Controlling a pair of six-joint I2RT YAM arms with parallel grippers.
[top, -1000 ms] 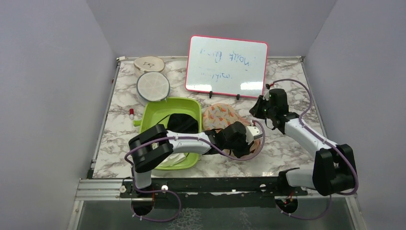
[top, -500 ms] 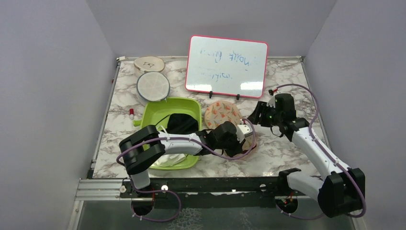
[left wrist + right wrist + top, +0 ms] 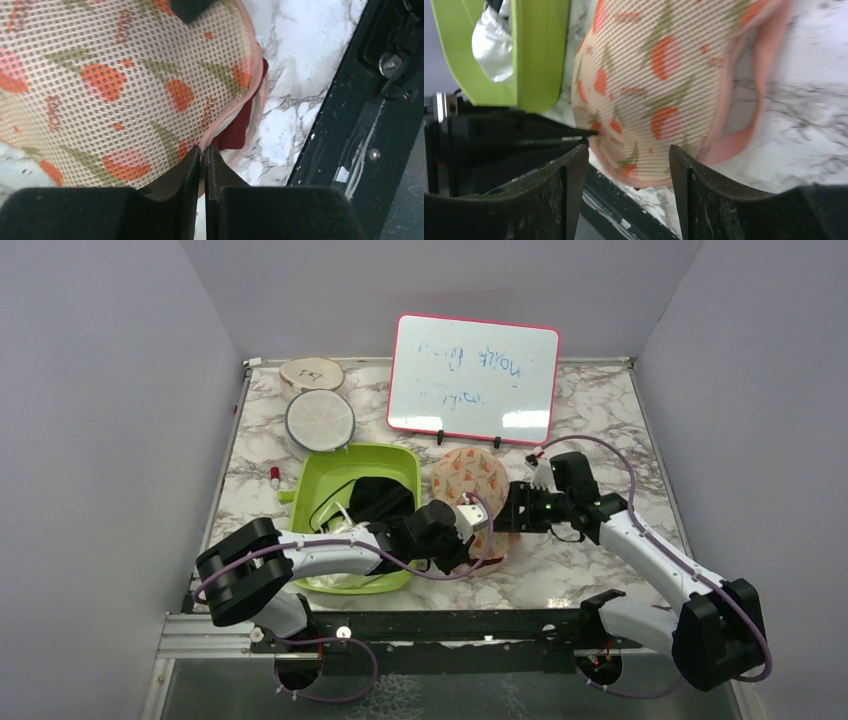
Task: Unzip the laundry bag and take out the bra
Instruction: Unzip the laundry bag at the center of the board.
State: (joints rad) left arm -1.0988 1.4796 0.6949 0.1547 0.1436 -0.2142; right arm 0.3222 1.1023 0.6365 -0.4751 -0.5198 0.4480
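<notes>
The laundry bag (image 3: 468,474) lies right of the green tub; its peach mesh with orange and green leaves fills the left wrist view (image 3: 125,75). My left gripper (image 3: 204,148) is shut on the pink zip seam at the bag's near edge (image 3: 474,524). Beside that seam the bag gapes, and the dark maroon bra (image 3: 241,131) shows inside. My right gripper (image 3: 626,162) is open just above the bag's near lobe (image 3: 664,75), which sits between its fingers (image 3: 574,175) without touching them. In the top view the right gripper (image 3: 505,517) faces the left one.
The green tub (image 3: 300,490) holds a black garment (image 3: 378,498) and white cloth (image 3: 494,45). A whiteboard (image 3: 473,378) stands at the back. A white mesh disc (image 3: 320,420), a wooden disc (image 3: 312,372) and a small red marker (image 3: 273,476) lie back left. The table's black front rail (image 3: 370,125) is close.
My right gripper came from the back right down to the bag and opened. My left gripper stayed shut and moved left along the bag's edge, which now gapes over the bra.
</notes>
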